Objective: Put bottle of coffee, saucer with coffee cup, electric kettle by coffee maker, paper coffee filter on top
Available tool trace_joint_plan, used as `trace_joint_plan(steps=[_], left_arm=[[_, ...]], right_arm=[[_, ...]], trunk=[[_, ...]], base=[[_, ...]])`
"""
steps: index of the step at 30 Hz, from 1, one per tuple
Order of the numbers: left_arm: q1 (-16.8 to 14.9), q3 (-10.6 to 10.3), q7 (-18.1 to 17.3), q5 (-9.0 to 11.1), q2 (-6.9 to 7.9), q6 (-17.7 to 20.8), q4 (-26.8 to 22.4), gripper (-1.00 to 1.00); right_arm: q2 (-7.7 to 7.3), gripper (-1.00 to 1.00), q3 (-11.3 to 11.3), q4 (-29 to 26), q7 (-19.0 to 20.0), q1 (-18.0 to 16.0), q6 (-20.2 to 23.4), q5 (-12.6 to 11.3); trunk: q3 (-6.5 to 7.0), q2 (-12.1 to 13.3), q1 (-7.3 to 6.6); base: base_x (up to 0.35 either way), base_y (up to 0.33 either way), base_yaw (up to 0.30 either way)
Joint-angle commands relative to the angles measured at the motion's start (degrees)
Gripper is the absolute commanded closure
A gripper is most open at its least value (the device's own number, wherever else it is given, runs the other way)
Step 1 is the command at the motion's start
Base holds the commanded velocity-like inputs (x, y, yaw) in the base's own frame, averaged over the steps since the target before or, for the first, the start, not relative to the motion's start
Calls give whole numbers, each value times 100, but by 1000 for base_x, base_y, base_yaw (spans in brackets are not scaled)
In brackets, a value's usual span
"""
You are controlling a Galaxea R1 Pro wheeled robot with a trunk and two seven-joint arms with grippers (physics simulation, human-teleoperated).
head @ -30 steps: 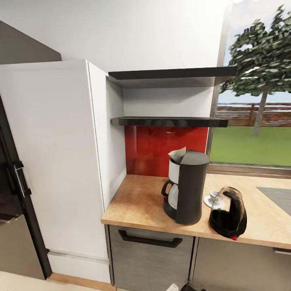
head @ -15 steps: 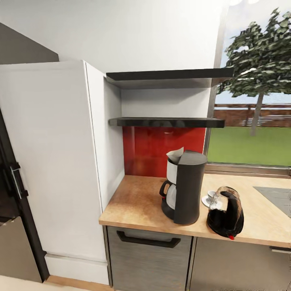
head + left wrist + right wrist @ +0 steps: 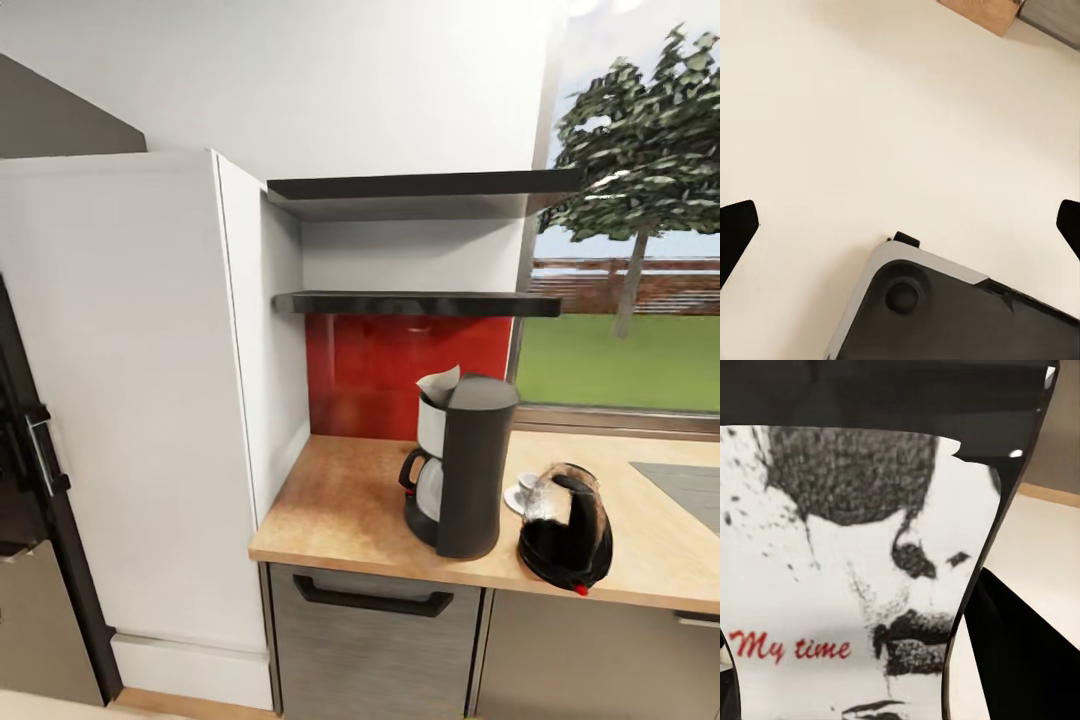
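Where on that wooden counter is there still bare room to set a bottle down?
The widest bare patch of countertop lies between the tall white cabinet and the coffee maker, in front of the red backsplash. The coffee maker's other side is crowded: electric kettle in front, cup and saucer behind it.

Not much of the robot itself to go on here. In the left wrist view, the left pincer [image 3: 900, 232] is just two plain black fingertips [image 3: 735, 229] poking in from opposite edges, matte, no markings I can make out. Below them sits part of the robot's base [image 3: 945, 315]: a dark charcoal panel with a light grey rounded border, one round recessed fitting near the corner, and a little black tab sticking off the edge.
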Motion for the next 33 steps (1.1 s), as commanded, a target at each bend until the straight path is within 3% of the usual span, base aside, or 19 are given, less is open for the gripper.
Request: trace_joint_plan(steps=[1, 14, 33], left_arm=[[1, -10, 23, -8, -1, -6, -3, -100], [1, -13, 21, -17, -1, -4, 4, -100], [1, -26, 18, -34, -1, -2, 33, -100]], right_arm=[[-2, 100, 29, 19, -5, -7, -37, 9], [-6, 100, 29, 25, -74, -7, -30, 4], [13, 100, 29, 28, -331, 147, -45, -34]], trunk=[[-2, -4, 3], [4, -4, 3], [124, -4, 3]], base=[[120, 282, 0], [133, 304, -17], [50, 292, -211]])
